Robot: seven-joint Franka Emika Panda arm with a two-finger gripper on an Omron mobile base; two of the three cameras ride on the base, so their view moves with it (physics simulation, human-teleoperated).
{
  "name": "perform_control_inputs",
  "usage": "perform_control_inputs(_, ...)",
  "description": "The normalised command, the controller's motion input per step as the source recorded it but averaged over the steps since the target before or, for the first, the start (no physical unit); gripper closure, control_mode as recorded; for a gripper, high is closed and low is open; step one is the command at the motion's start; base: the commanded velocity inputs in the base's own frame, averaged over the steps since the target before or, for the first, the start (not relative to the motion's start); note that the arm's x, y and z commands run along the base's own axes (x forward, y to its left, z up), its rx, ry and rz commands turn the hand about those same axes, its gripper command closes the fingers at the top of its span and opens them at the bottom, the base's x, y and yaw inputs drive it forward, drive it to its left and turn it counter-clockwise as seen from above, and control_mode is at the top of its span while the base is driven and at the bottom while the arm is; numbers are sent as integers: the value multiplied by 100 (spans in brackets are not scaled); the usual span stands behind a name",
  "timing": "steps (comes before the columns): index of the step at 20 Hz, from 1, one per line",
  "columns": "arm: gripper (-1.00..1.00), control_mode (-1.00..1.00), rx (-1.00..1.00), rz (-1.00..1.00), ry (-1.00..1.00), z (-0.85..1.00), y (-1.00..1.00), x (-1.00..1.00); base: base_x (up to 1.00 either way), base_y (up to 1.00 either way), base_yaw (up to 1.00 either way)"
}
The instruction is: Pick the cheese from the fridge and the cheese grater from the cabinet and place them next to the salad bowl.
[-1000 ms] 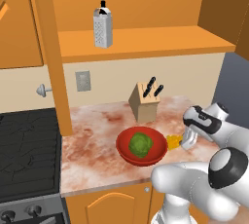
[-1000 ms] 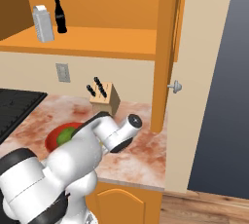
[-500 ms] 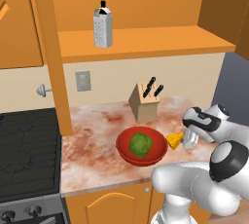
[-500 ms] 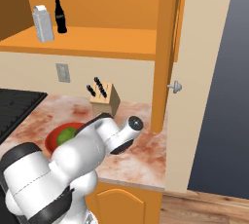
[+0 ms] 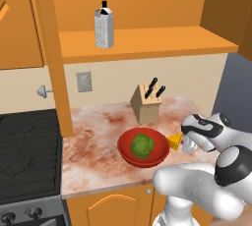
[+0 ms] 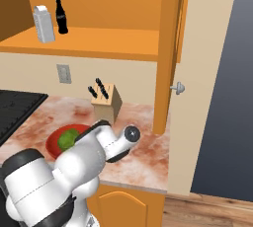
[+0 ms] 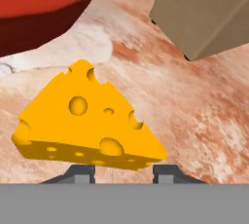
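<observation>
The cheese (image 7: 87, 121), a yellow-orange wedge with holes, lies on the marbled counter just right of the red salad bowl (image 5: 127, 154), which holds a green lettuce ball (image 5: 142, 146). In the left base view the cheese (image 5: 174, 141) sits between the bowl's rim and my gripper (image 5: 185, 141). Low over the counter, the gripper (image 7: 124, 172) has its two tips a little apart, right behind the wedge. The grey cheese grater (image 5: 104, 26) stands upright on the orange cabinet shelf (image 5: 147, 41), and from the right it is the cheese grater (image 6: 43, 23) at the shelf's left end.
A wooden knife block (image 5: 146, 104) stands behind the bowl by the wall. A dark cola bottle (image 6: 61, 16) is beside the grater. A black stove (image 5: 24, 146) lies left of the counter. An open cabinet door (image 6: 170, 48) hangs at the right, beside a tall dark grey surface (image 6: 227, 73).
The gripper's fingers are a little apart behind the cheese, which has turned and shifted slightly beside the bowl. The arm has shifted slightly.
</observation>
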Motion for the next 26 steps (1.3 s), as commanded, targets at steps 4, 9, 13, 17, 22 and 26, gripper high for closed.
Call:
perform_control_inputs(4,-100,-100,3,0,-10,20,-12,0,0,0,0)
perform_control_inputs(9,-100,-100,3,0,-7,35,-10,0,0,0,0)
perform_control_inputs(13,-100,-100,0,0,0,64,2,0,0,0,0)
perform_control_inputs(17,-100,-100,0,-9,0,91,4,-2,0,0,0)
perform_control_inputs(22,-100,-100,0,-23,3,88,0,-18,0,0,0)
perform_control_inputs(26,-100,-100,4,-40,1,58,1,-55,0,0,0)
